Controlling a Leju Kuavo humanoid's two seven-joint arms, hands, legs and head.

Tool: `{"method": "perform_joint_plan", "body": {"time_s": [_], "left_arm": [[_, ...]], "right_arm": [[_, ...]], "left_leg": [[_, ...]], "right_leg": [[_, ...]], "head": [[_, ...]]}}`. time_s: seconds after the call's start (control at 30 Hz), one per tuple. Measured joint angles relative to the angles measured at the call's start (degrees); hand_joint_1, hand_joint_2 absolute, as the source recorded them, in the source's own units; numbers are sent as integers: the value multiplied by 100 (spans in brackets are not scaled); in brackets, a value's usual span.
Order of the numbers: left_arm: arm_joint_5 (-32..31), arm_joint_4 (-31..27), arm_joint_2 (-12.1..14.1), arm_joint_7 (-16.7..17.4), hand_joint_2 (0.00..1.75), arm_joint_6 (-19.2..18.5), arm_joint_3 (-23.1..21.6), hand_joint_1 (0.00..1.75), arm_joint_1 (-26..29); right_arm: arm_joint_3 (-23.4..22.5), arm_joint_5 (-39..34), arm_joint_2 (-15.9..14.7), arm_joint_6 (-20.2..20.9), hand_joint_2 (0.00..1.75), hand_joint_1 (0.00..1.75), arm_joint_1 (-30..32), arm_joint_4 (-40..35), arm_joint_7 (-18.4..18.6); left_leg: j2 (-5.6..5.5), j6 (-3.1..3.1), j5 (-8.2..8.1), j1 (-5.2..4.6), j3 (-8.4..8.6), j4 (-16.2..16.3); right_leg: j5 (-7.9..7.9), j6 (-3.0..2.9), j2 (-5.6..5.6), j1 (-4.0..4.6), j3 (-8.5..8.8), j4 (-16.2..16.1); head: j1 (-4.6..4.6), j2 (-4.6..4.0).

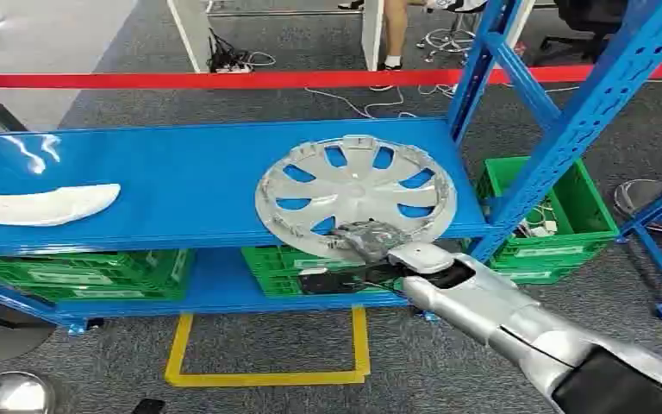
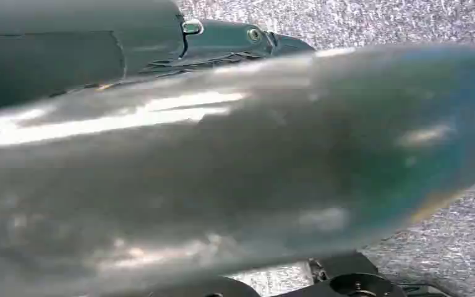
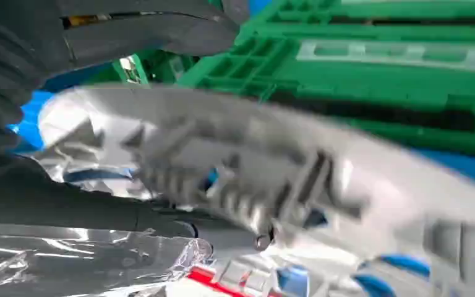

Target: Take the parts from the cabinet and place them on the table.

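One silver hubcap point(image 1: 355, 196) flat on the blue shelf point(image 1: 181, 172), overhanging its front edge. Right hand point(image 1: 371, 240) at the hubcap's 6 o'clock, grasping the rim point(image 3: 272, 179). One white curved part point(image 1: 39, 204) well apart at 9 o'clock. Two stacks of green crates point(image 1: 560, 207) below. Left hand: cannot tell.

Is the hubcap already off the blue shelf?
No, the hubcap lies flat on the blue shelf, with the right hand at its near rim.

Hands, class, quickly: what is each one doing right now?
Right hand: grips the near rim of the hubcap on the shelf.
Left hand: cannot be told; blurred.
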Motion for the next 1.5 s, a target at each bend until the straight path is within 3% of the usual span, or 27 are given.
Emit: {"method": "perform_joint_plan", "body": {"time_s": [0.57, 0.83, 0.93, 1.13, 1.4, 1.5], "left_arm": [[2, 0, -7, -88, 0, -31, 157, 0, -6], [-9, 0, -11, -206, 0, -4, 227, 0, -7], [-9, 0, -22, -341, 0, 17, 247, 0, -8], [-59, 0, -72, -793, 0, 140, 275, 0, 7], [-79, 0, -98, -1161, 0, 118, 326, 0, 14], [70, 0, -101, -1675, 0, -278, 394, 0, 17]], "right_arm": [[-232, -133, 35, -350, 175, 175, 86, -11, 46], [-632, -477, 39, -1067, 175, 175, 392, -295, -203], [-919, -771, 37, -1485, 175, 175, 619, -580, -419], [-1918, -1656, -37, -2315, 175, 175, 1408, -1575, -1148], [-2986, -2678, -118, -2322, 175, 175, 2151, -2562, -1904], [-3283, -3536, -125, -1982, 175, 175, 2400, -2868, -2285]], "left_leg": [[0, 0, 0, 0, 0, 0], [0, 0, 0, 0, -3, 0], [0, 0, -1, 0, -3, 0], [-3, 3, -4, 0, -6, 0], [0, 6, -8, -1, -5, 0], [-2, 5, -8, -1, -7, 0]], "right_leg": [[0, 0, 1, 0, -1, 0], [-1, 0, 0, 0, -2, 0], [-1, 0, -1, 0, -3, 0], [-5, 3, -8, 0, -3, -2], [-6, 4, 0, -4, -4, -3], [-6, 4, -5, -2, -4, -4]], "head": [[0, 0], [0, 0], [2, 0], [4, 0], [2, 0], [2, 0]]}}
